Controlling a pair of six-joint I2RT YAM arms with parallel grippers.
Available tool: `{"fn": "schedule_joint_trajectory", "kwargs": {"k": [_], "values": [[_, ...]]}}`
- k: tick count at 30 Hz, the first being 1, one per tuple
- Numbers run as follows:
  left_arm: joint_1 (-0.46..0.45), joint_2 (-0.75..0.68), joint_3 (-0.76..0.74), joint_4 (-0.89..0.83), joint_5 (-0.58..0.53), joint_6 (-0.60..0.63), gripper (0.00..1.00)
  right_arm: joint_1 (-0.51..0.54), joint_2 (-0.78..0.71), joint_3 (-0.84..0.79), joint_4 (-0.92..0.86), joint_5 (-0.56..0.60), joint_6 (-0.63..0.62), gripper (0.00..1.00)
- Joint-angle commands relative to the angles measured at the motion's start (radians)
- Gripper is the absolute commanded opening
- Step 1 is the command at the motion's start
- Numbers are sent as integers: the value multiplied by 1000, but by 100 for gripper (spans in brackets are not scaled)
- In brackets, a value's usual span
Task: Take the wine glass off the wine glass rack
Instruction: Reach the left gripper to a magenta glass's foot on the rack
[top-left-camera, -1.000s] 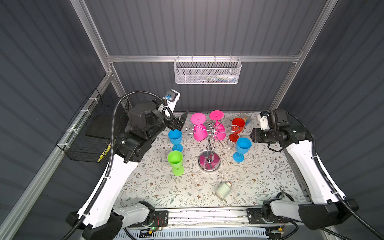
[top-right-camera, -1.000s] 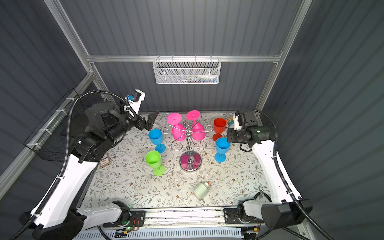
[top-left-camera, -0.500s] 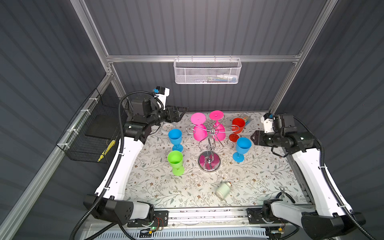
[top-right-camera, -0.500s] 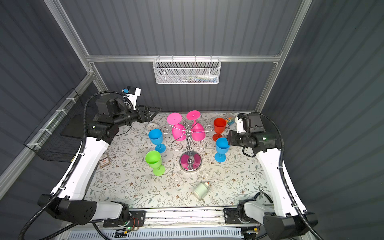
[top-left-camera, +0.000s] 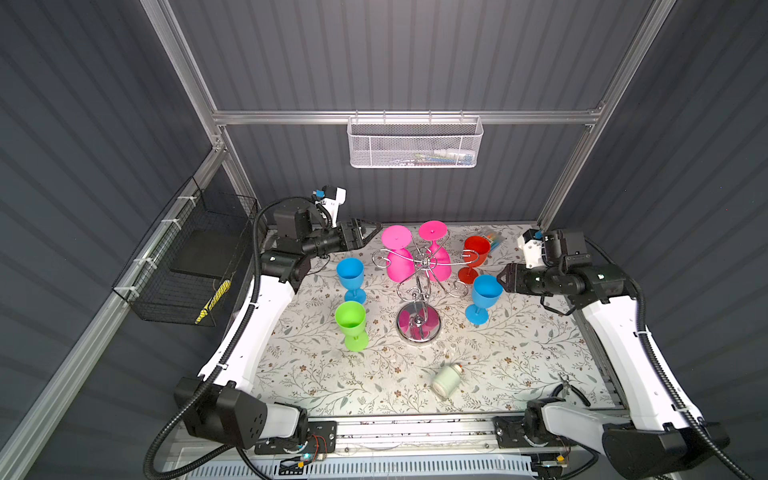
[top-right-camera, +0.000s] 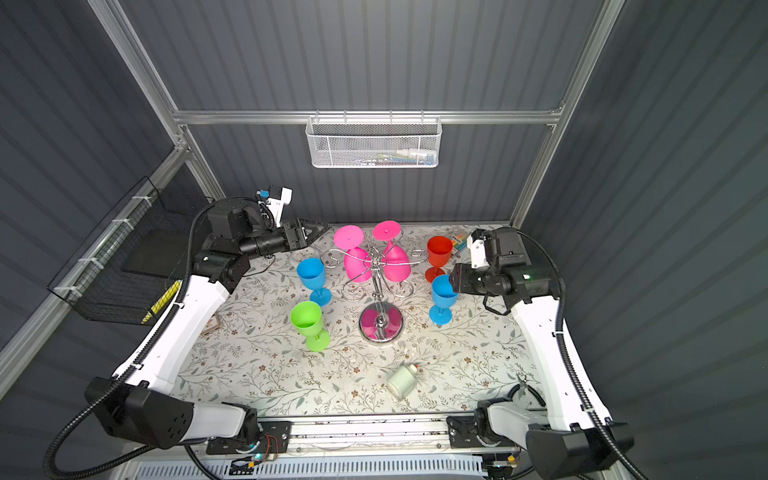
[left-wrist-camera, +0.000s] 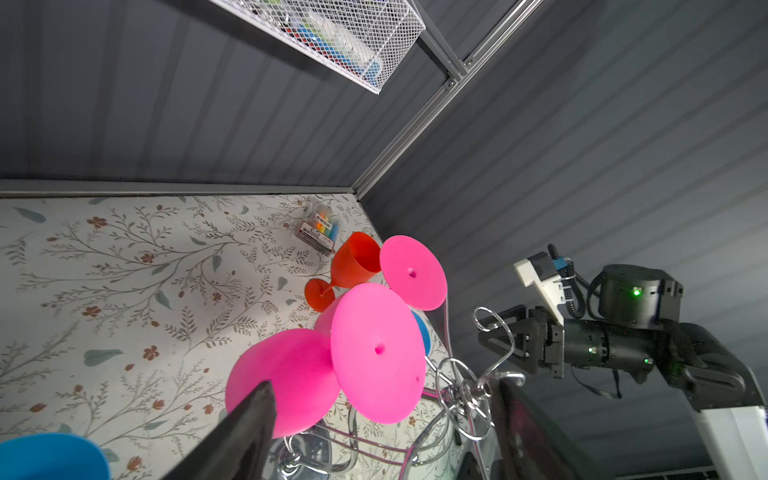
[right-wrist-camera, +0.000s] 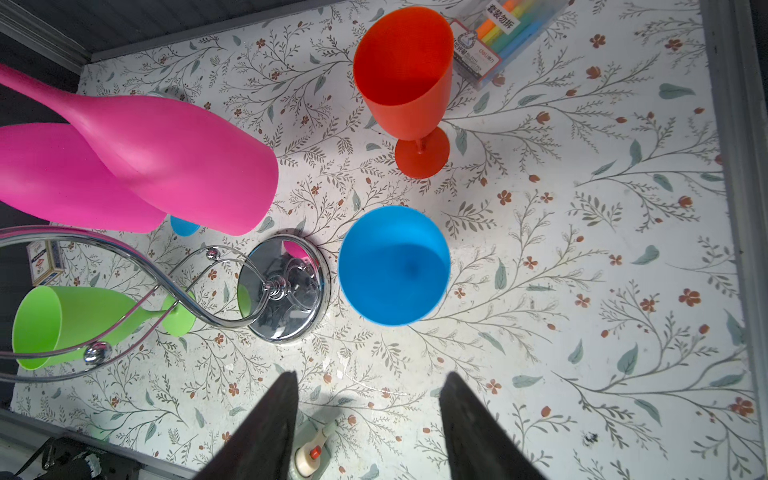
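The chrome wine glass rack (top-left-camera: 417, 291) (top-right-camera: 376, 286) stands mid-table on its mirror base. Two pink wine glasses hang upside down from its arms, one (top-left-camera: 398, 259) nearer my left gripper (top-left-camera: 371, 232), another (top-left-camera: 437, 259) behind it. That gripper is open and level, its tips just left of the nearer glass's foot. In the left wrist view the foot (left-wrist-camera: 378, 353) sits ahead between the two dark fingers (left-wrist-camera: 249, 415), untouched. My right gripper (top-left-camera: 500, 278) (right-wrist-camera: 370, 386) is open and empty, beside an upright blue glass (right-wrist-camera: 395, 266).
Upright on the floral table stand two blue glasses (top-left-camera: 350, 274), a green glass (top-left-camera: 351, 322) and a red glass (top-left-camera: 475, 251). A small bottle (top-left-camera: 444, 380) lies near the front. A marker box (top-left-camera: 494, 239) sits at the back right, and pliers (top-left-camera: 569, 384) at the front right.
My left arm has dropped its raised elbow, levelled out and reached right toward the nearer pink glass, its jaws narrowing slightly. The right gripper has shifted a little sideways beside the blue glass.
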Motion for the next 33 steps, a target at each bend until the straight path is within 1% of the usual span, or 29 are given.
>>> {"fn": "schedule_joint_trajectory", "kwargs": {"k": [1,8,12,24,28,33], "values": [[-4,31,-44,47,55,-67,80,-2,2,-11,6,-17,-4,57],[-4,68,-62,80,123,-113,72,-3,6,-11,4,-22,-5,58],[-4,72,-64,89,140,-124,63,-3,2,-13,2,-19,-9,58],[-4,100,-58,111,183,-154,47,-4,-4,-14,-2,-19,-14,59],[-4,115,-58,127,199,-174,43,-4,-6,-13,-5,-17,-14,59],[-4,126,-45,133,204,-184,35,-4,-13,-14,-8,-14,-17,59]]}}
